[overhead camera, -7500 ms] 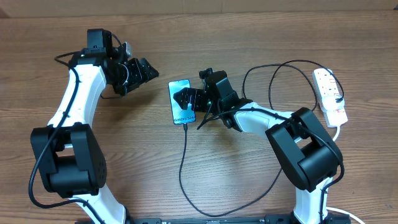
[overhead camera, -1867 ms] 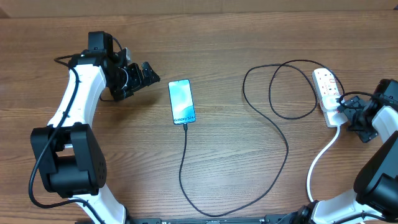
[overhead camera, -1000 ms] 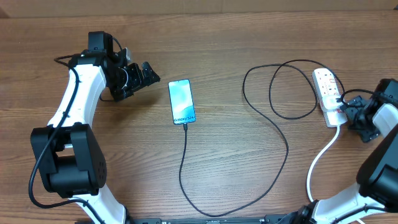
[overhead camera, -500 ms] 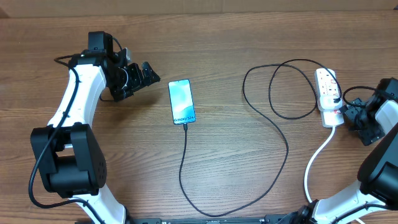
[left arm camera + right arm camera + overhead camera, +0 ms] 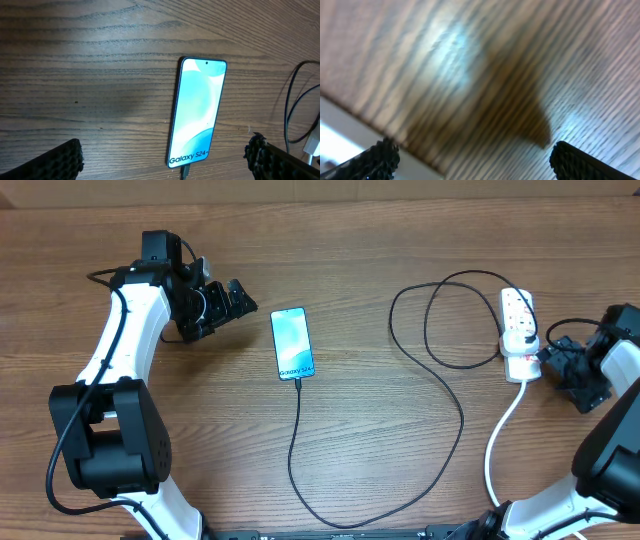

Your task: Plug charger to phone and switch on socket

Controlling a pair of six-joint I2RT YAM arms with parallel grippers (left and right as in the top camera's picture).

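While the phone (image 5: 292,344) is lying flat and face up on the wooden table (image 5: 380,260), its screen is glowing light blue with "Galaxy S24+" readable near its lower short edge.

- The charger (image 5: 296,430) is meeting the phone at that lower edge. Its small black connector (image 5: 185,172) is touching the frame there; I cannot tell how far in it is sitting.
- From the phone the black cable is running toward the robot's base, curving off to the phone's right, then climbing into a wide loop on the right.
- The socket (image 5: 517,335) is lying well to the right of the phone, at about the same depth on the table. A white plug is sitting in it, and the socket's own white lead is trailing back toward the base. The switch position is too small to read.
- The right gripper (image 5: 548,362) is hovering just beyond the socket, on the side away from the phone. Its fingers (image 5: 380,160) are standing wide apart with nothing between them. The wrist view is blurred, showing only wood grain and a white strip.
- The left gripper (image 5: 240,297) is hanging near the phone's left, slightly beyond its top edge. Its jaws are spread wide and empty, and its fingertips (image 5: 55,160) are to the left of the phone.
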